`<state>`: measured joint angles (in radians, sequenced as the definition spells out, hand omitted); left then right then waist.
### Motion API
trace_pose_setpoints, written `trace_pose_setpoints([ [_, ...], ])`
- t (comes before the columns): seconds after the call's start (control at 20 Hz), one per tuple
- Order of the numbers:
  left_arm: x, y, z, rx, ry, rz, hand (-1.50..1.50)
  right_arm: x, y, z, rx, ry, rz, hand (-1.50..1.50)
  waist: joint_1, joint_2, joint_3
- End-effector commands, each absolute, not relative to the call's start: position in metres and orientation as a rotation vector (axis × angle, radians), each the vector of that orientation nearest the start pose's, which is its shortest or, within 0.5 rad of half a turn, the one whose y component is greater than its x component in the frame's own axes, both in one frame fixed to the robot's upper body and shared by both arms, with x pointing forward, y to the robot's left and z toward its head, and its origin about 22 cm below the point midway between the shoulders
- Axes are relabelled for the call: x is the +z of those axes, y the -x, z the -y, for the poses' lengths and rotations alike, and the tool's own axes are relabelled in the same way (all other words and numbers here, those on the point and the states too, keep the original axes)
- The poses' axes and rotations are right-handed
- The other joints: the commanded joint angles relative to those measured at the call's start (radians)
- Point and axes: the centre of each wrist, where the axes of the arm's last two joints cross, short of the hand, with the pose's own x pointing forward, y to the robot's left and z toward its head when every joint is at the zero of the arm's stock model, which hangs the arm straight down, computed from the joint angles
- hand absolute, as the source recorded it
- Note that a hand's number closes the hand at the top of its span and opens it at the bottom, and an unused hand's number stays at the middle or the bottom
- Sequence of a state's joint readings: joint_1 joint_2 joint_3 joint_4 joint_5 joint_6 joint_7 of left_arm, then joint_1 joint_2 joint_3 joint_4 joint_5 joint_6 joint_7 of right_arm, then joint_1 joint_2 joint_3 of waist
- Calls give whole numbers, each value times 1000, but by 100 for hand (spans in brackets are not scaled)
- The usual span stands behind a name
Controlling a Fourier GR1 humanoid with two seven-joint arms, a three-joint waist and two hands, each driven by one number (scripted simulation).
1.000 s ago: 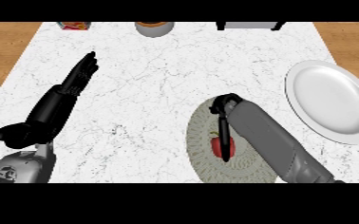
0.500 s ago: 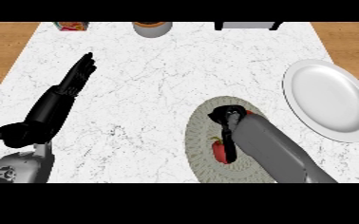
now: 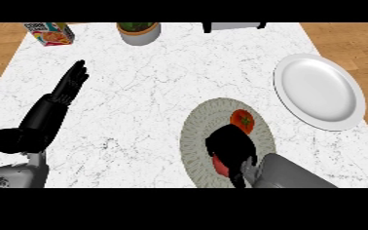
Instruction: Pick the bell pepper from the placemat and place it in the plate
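Looking at room first: the placemat (image 3: 193,141) sits toward the near right of the marble bench (image 3: 158,87), and its near rim runs under the right forearm. The widest open stretch of bench lies left of the placemat and beyond it. Up and to the right of the placemat is the white plate (image 3: 316,92), with its near-left rim just beside the mat's far-right rim, so hardly any bare bench between the two. The plate's outer rim comes close to the bench's right edge, where wood floor shows.

Well beyond the placemat, along the far edge, there's a cereal box (image 3: 52,33), a potted plant (image 3: 138,31) and a white appliance (image 3: 233,27) that's cut off by the view.

The left hand (image 3: 72,83) is well left of the placemat, open flat, holding nothing.

The bell pepper (image 3: 220,165) is still on the placemat, on its near half, only a red sliver showing at the near-left side of the right hand (image 3: 230,147). That hand sits right on top of it and touches it, but honestly I can't tell whether it has closed on it. A round orange-red fruit (image 3: 243,121) with a green top lies on the mat's far side, just beyond the hand.
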<state>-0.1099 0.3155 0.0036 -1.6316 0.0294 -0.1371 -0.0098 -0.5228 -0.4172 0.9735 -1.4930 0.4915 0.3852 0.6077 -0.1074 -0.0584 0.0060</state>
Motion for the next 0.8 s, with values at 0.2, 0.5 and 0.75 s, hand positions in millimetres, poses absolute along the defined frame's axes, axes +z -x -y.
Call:
trace_pose_setpoints([
  [0.2,59,-257,-300,-328,-149,1694,0,57,-179,157,1718,670,1440,150,-51,7,0],
  [0.5,58,-247,-305,-338,-141,1716,0,79,-129,206,1594,746,1593,150,-37,21,-3],
  [0.75,63,-248,-299,-356,-106,1731,0,101,-109,238,1410,859,1668,150,-6,35,-2],
])
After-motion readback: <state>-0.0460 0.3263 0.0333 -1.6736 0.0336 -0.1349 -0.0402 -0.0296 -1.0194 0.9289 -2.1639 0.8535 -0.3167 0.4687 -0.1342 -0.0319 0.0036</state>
